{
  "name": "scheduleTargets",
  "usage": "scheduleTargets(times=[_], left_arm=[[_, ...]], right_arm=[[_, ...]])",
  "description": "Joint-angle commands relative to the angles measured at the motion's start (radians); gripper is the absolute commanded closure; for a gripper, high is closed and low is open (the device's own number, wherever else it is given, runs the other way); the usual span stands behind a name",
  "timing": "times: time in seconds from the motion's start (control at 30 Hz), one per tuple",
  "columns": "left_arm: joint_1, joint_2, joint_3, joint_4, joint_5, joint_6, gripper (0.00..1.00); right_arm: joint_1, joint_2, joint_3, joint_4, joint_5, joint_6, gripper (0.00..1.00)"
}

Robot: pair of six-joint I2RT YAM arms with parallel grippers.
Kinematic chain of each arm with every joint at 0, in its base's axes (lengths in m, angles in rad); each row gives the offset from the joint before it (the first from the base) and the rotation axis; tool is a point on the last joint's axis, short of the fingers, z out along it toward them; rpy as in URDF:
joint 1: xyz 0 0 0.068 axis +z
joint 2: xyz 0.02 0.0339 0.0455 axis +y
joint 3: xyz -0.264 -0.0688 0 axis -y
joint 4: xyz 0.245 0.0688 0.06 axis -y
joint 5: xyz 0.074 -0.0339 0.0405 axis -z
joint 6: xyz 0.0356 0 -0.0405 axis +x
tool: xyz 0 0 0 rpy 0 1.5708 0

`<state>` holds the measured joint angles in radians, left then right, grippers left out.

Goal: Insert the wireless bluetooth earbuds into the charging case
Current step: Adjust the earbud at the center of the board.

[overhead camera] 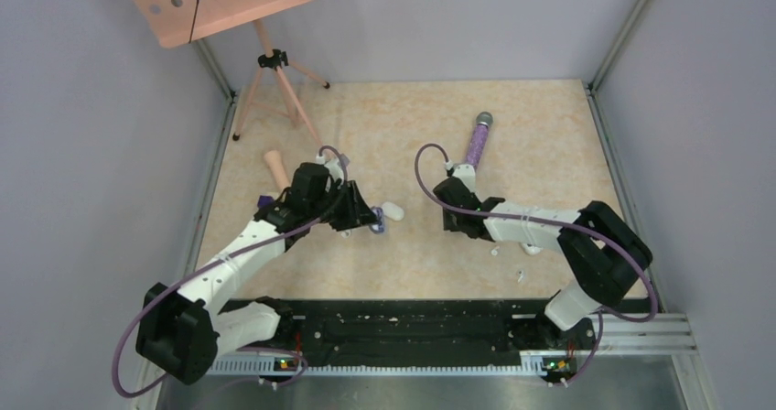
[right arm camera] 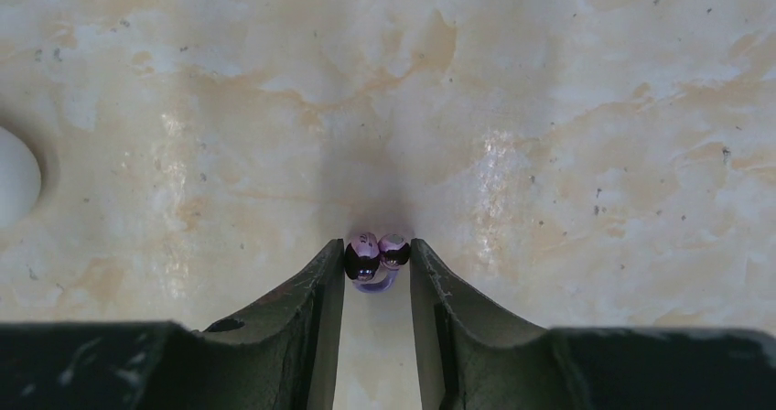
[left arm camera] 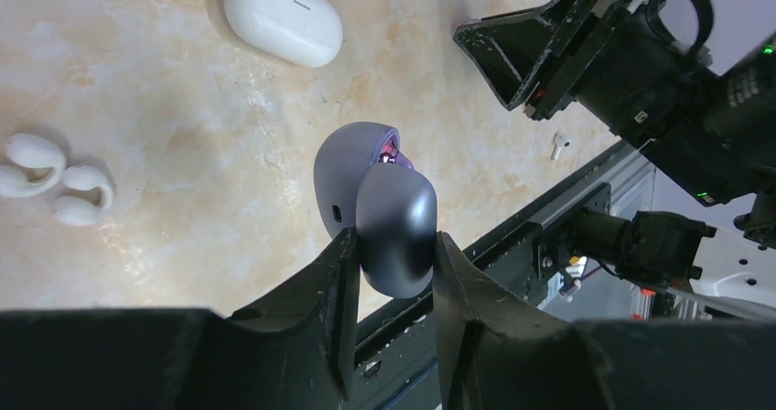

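Observation:
My left gripper (left arm camera: 392,262) is shut on the lid of a purple-grey charging case (left arm camera: 366,181). The case is open, with a pink glow inside. In the top view the case (overhead camera: 377,227) is at the left gripper (overhead camera: 371,220), left of centre. My right gripper (right arm camera: 376,265) is shut on a purple earbud (right arm camera: 376,256), two glossy beads joined by a loop, held just above the table. In the top view the right gripper (overhead camera: 447,209) is a little to the right of the case. White clip earbuds (left arm camera: 46,179) lie left of the case.
A white closed case (left arm camera: 284,16) lies beyond the purple one, also in the top view (overhead camera: 393,211). A purple glitter microphone (overhead camera: 478,140) lies at the back. Small white buds (overhead camera: 494,252) lie near the right arm. A pink stand (overhead camera: 274,80) is at the back left.

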<state>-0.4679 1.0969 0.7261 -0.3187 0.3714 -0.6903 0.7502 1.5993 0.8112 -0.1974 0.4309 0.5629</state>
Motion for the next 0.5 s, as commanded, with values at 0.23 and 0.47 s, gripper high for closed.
scheduleTargets(times=[0.23,0.47], left_arm=[[-0.006,0.213,0.117,0.049,0.247,0.050,1.00],[-0.011,0.260,0.137,0.038,0.237,0.050,1.00]], right_arm=[[-0.003,-0.249,-0.133,0.140,-0.131,-0.151,0.69],[-0.002,-0.245,-0.171,0.137,-0.258,-0.241,0.69]])
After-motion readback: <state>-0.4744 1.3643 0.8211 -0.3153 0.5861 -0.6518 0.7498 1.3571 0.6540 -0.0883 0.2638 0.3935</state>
